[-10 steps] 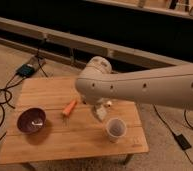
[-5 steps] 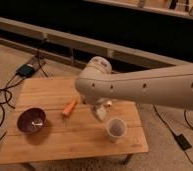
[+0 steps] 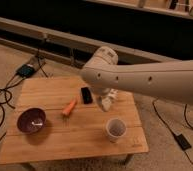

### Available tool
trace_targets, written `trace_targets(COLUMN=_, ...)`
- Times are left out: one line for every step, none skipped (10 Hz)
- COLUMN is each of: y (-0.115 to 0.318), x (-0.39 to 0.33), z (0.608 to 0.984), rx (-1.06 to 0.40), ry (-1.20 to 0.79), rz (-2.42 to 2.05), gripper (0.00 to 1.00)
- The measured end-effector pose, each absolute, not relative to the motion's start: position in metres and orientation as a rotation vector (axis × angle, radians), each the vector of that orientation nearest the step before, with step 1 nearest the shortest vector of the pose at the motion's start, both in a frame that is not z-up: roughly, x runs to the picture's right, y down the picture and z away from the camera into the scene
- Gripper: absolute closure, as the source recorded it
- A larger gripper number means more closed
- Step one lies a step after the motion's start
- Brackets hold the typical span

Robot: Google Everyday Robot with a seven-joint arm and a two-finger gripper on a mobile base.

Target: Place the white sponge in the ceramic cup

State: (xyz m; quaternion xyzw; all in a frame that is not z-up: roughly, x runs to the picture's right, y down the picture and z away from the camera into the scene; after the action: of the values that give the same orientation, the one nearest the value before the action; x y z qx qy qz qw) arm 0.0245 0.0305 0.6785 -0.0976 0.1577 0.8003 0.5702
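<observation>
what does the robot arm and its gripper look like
The arm is a thick, smooth, cream-white tube with a few small dark dots along its side, ending in a rounded joint. No cables show on it. The gripper, also pale, sits under that joint above the middle of the wooden table, partly hidden by the arm.

The table is warmly lit, seemingly from above. The closed gripper is shaded under the arm, centre-right.
</observation>
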Motion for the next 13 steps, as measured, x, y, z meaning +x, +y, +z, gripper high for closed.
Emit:
trace_targets(y=0.033, x=0.025, z=0.677, rx=-0.233, ry=0.376, rz=1.876, gripper=1.00)
trace_targets(y=0.039, x=0.024, z=0.676, rx=-0.243, ry=0.385, rz=1.874, gripper=1.00)
trace_targets(y=0.049, x=0.026, z=0.673, rx=-0.260, ry=0.402, rz=1.877, gripper=1.00)
trace_targets(y=0.059, x=0.030, z=0.671, rx=-0.273, ry=0.419, rz=1.881, gripper=1.00)
trace_targets(y=0.069, x=0.034, z=0.668, rx=-0.286, ry=0.435, rz=1.889, gripper=1.00)
trace_targets(y=0.077, x=0.038, z=0.665, rx=-0.295, ry=0.448, rz=1.896, gripper=1.00)
trace_targets(y=0.083, x=0.042, z=0.663, rx=-0.299, ry=0.459, rz=1.903, gripper=1.00)
trace_targets(y=0.089, x=0.046, z=0.660, rx=-0.304, ry=0.469, rz=1.911, gripper=1.00)
trace_targets(y=0.094, x=0.050, z=0.658, rx=-0.307, ry=0.477, rz=1.917, gripper=1.00)
trace_targets(y=0.098, x=0.053, z=0.657, rx=-0.310, ry=0.484, rz=1.926, gripper=1.00)
trace_targets(y=0.104, x=0.057, z=0.655, rx=-0.313, ry=0.493, rz=1.936, gripper=1.00)
trace_targets(y=0.109, x=0.061, z=0.655, rx=-0.315, ry=0.503, rz=1.945, gripper=1.00)
trace_targets(y=0.113, x=0.063, z=0.655, rx=-0.315, ry=0.512, rz=1.948, gripper=1.00)
